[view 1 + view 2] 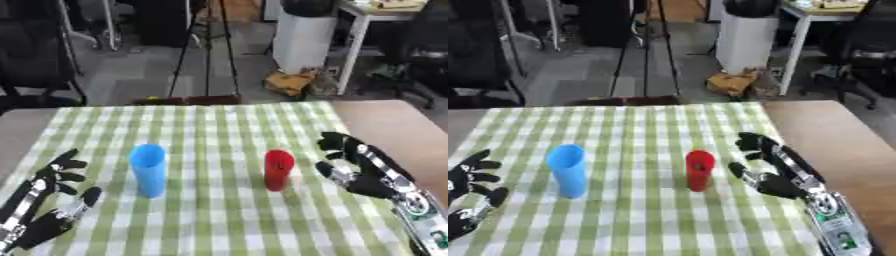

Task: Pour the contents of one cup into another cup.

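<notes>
A tall blue cup (149,170) stands upright on the green-and-white checked cloth (219,130), left of centre. A shorter red cup (278,169) stands upright to its right. My right hand (354,167) is open just right of the red cup, fingers spread toward it, with a small gap between them. My left hand (52,200) hovers open at the lower left, fingers up, well left of the blue cup. What is inside either cup is hidden.
The cloth covers most of a wooden table (394,125), whose bare top shows at the right. Beyond the far edge are a tripod (206,50), a white bin (302,40) and chair legs on the floor.
</notes>
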### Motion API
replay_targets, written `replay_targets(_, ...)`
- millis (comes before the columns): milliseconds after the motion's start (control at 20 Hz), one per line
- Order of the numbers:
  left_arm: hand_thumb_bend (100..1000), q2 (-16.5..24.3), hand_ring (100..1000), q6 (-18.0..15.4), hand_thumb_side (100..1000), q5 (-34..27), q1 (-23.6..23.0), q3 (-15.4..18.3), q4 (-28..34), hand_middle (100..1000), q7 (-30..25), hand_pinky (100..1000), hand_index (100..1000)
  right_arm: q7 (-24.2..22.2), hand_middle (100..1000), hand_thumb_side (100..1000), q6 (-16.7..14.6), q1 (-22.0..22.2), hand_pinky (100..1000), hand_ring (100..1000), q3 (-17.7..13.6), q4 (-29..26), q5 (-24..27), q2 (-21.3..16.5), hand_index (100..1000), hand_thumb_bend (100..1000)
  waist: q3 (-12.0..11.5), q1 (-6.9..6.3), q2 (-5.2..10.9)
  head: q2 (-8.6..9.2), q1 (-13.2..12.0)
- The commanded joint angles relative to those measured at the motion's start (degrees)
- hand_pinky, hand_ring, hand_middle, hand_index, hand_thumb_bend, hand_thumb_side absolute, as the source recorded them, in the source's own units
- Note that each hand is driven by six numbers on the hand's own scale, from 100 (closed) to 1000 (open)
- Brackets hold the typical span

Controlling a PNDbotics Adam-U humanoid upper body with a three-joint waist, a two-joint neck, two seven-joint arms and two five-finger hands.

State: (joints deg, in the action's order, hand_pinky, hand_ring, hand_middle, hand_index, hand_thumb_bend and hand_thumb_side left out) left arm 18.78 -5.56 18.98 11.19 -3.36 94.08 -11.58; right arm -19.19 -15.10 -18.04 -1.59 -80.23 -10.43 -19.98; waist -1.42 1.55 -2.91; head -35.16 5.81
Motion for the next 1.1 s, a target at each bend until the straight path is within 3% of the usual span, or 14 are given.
replay_targets(50, 456, 1.26, 751, -0.09, 647, -0.29, 0.56, 0.0, 0.59, 800, -0.36, 651, 947, -0.31, 799, 499, -0.68, -1.82, 794, 852, 0.4, 1.44, -1.57, -1.8, 929, 449, -0.06, -0.15, 0.41, -0.26, 0.29)
replay_targets(1100, 420, 0.86, 751, 0.03, 690, -0.55, 0.96, -0.4, 0.62, 800, -0.92, 654, 949, -0.44, 797, 543, -1.98, -7.53, 793, 848, 1.66, 9.05, -6.14, 0.99, 927, 454, -0.5, -1.1, -0.39, 0.34, 0.93)
